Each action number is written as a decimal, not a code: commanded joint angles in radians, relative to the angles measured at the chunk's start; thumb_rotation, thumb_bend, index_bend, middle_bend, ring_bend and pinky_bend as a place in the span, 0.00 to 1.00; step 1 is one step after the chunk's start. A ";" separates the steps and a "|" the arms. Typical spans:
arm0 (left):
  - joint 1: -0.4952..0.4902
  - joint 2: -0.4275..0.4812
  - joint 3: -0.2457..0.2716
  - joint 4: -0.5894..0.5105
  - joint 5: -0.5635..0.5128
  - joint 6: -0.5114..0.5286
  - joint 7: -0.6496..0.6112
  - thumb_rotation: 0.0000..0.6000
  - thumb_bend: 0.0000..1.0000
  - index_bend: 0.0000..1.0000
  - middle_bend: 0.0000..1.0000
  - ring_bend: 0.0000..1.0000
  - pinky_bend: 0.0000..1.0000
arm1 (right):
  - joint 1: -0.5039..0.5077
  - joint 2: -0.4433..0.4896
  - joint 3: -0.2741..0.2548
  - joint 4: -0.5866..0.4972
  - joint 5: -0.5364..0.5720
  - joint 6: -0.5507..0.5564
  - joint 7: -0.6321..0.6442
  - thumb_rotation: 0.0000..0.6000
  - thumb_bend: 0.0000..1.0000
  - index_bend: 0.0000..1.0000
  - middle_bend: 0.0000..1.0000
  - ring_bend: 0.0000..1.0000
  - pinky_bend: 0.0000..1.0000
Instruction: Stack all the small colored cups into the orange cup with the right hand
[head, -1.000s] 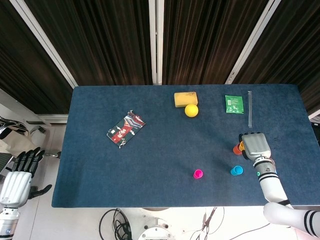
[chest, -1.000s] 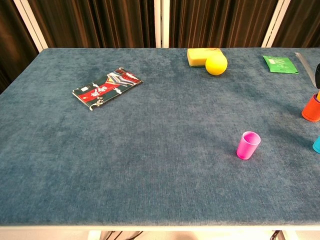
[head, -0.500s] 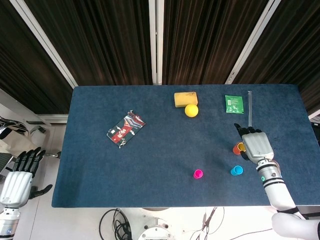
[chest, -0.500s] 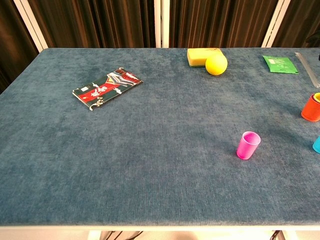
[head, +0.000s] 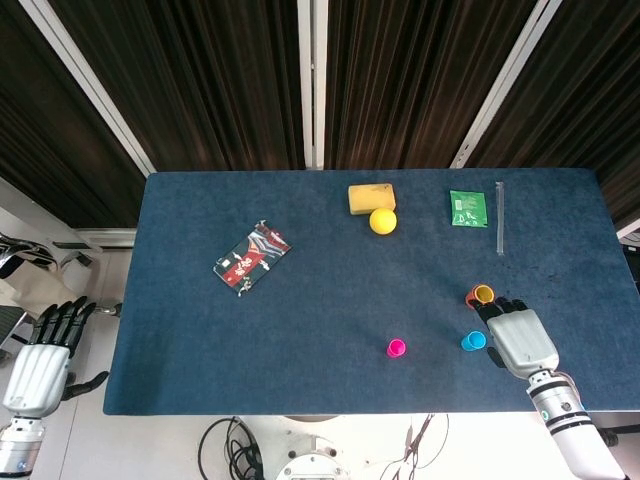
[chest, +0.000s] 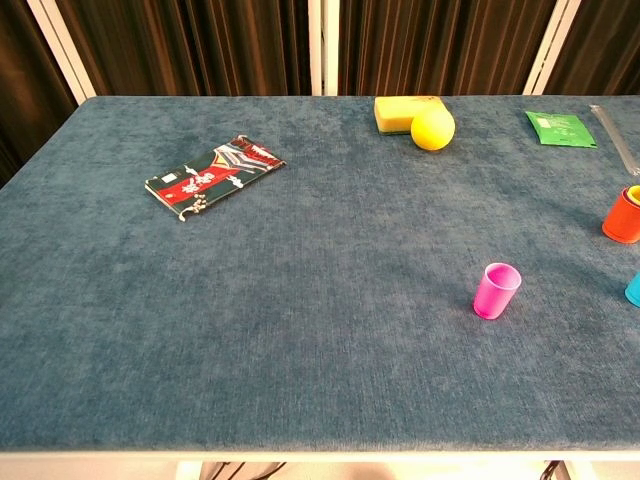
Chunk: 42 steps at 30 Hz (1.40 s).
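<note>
Cups half stacked, blue one next

Tabletop (head: 300, 300) carried three cup positions right of its middle: orange cup (head: 482, 295) with a yellow one nested inside, one blue cup (head: 473, 341), one pink cup (head: 397, 348). Right robot hand (head: 520, 338) lay spread and empty beside the blue cup, probably due for grasping next.

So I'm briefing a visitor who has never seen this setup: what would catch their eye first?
Probably the bright cups on the dark blue table: the orange cup with a yellow one inside, the blue cup beside the right hand, and the pink cup alone near the front edge.
</note>
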 joint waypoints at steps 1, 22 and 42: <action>0.002 0.001 0.001 0.000 -0.001 0.002 0.000 1.00 0.07 0.03 0.00 0.00 0.00 | -0.023 -0.037 -0.013 0.040 -0.020 -0.004 0.002 1.00 0.22 0.21 0.30 0.22 0.23; 0.004 0.001 0.003 0.015 -0.007 -0.004 -0.020 1.00 0.07 0.03 0.00 0.00 0.00 | -0.053 -0.171 0.040 0.183 0.025 -0.038 -0.035 1.00 0.23 0.26 0.33 0.24 0.22; 0.009 -0.002 0.002 0.031 -0.010 0.002 -0.036 1.00 0.07 0.03 0.00 0.00 0.00 | -0.057 -0.252 0.054 0.247 0.041 -0.069 -0.059 1.00 0.26 0.33 0.38 0.31 0.23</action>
